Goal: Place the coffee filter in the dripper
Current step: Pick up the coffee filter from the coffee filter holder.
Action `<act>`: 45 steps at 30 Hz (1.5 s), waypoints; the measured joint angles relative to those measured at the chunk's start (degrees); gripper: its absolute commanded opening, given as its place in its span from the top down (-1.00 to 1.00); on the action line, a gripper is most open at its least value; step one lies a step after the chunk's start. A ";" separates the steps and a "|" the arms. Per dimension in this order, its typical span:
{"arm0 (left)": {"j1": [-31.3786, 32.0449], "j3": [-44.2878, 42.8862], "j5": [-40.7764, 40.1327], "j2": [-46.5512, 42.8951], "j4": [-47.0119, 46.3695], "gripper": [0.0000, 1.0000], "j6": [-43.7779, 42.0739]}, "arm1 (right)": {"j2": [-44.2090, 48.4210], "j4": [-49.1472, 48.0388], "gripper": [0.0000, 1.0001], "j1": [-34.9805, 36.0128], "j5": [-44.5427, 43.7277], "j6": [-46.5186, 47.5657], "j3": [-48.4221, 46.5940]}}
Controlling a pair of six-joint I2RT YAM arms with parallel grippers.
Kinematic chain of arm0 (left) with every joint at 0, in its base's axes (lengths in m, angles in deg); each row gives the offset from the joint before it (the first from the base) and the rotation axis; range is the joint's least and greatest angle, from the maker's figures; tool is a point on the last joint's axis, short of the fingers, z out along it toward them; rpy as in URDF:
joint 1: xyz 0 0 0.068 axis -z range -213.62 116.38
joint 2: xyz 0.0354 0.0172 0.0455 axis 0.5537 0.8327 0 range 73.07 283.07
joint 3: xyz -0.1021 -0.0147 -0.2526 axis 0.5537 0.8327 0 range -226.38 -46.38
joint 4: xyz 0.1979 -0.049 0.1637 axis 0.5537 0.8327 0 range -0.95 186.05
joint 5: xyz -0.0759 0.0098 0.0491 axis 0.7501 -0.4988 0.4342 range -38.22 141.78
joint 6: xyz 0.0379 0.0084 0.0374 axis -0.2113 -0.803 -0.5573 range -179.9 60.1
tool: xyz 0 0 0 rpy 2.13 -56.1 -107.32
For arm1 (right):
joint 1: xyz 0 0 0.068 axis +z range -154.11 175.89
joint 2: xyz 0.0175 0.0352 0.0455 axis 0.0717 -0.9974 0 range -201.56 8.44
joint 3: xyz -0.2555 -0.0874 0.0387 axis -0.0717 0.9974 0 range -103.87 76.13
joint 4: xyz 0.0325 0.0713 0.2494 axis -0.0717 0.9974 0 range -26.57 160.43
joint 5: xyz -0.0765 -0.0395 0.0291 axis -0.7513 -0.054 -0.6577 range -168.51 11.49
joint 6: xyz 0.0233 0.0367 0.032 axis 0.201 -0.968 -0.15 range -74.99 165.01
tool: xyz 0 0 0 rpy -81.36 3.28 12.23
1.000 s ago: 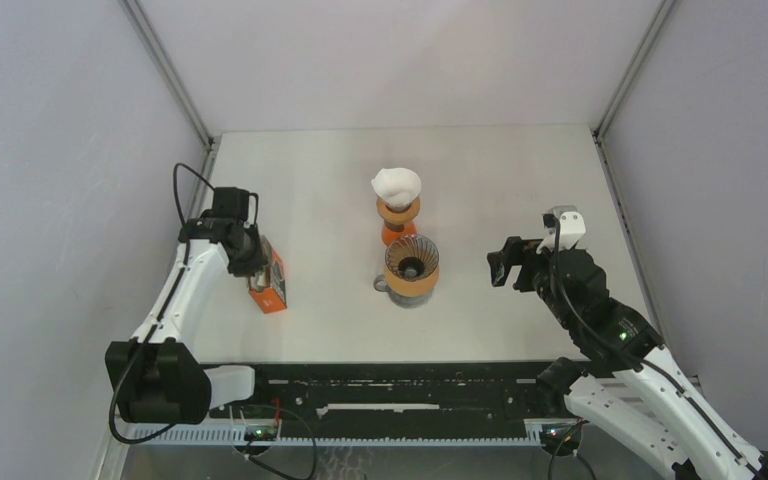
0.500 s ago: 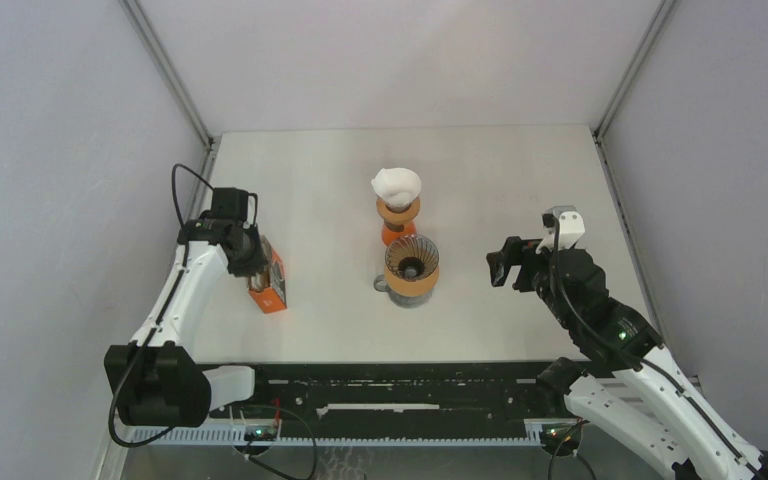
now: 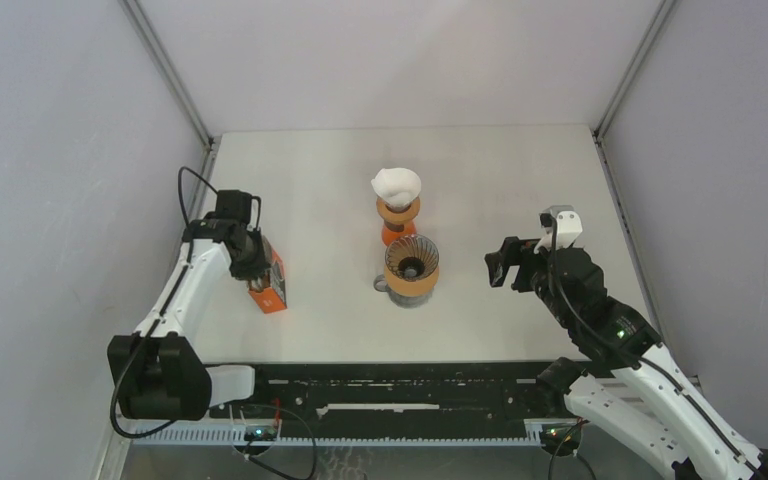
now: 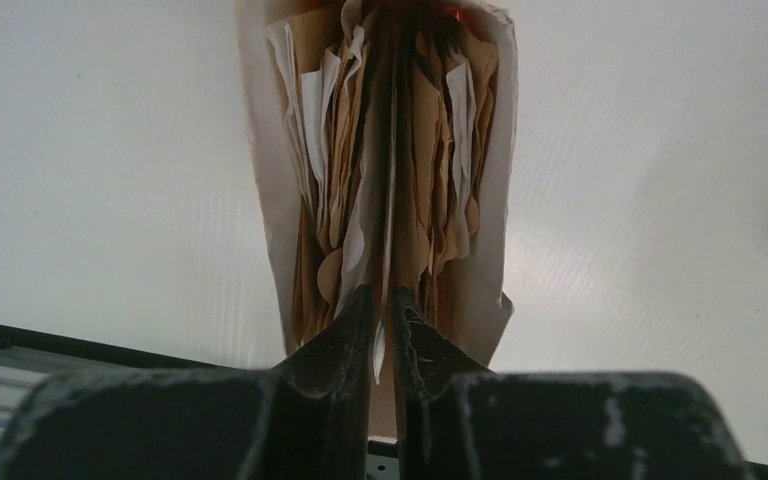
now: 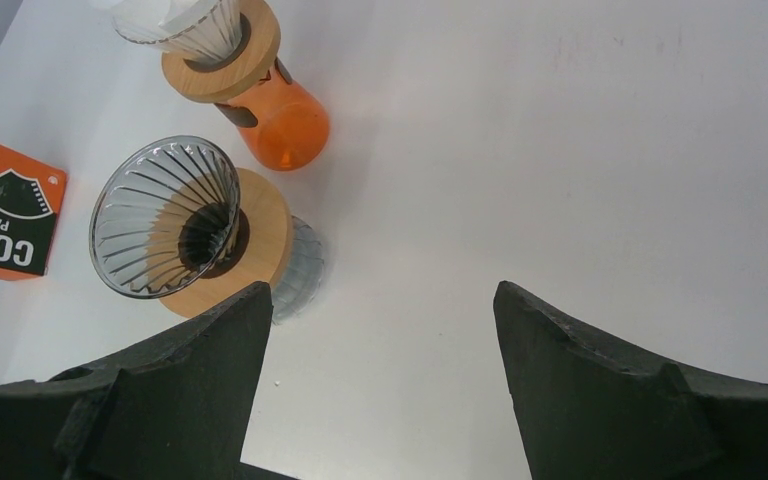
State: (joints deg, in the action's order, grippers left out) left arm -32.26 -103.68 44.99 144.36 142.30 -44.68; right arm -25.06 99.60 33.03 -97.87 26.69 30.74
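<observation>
An orange coffee filter box (image 3: 269, 284) stands open at the left. It is packed with brown and white paper filters (image 4: 400, 170). My left gripper (image 4: 381, 300) reaches into its mouth, and its jaws are closing around the thin edge of one white coffee filter (image 4: 378, 348). From above, the left gripper (image 3: 250, 262) sits right over the box. The empty glass dripper (image 3: 411, 265) with a wooden collar stands mid-table on a glass cup. In the right wrist view the same dripper (image 5: 165, 217) shows. To its right my right gripper (image 3: 500, 265) hovers open and holds nothing.
Behind the empty dripper stands a second dripper (image 3: 397, 186) lined with a white filter, on an orange server (image 3: 397, 230). Grey walls enclose the white table (image 3: 520, 180) on the left, back and right. The arm bases' rail (image 3: 400, 385) runs along the near edge.
My left gripper's jaws have narrowed a little inside the box, and its wrist has shifted slightly. The right arm has barely moved.
</observation>
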 measured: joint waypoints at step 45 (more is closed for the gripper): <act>0.00 -2.54 9.86 -42.66 -7.50 0.99 -6.19 | -0.85 -0.61 -0.79 -0.42 8.33 1.40 -0.02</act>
State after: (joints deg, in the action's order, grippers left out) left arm -32.26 -106.21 54.85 101.69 134.80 -50.86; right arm -25.91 98.98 32.62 -89.54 28.09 30.72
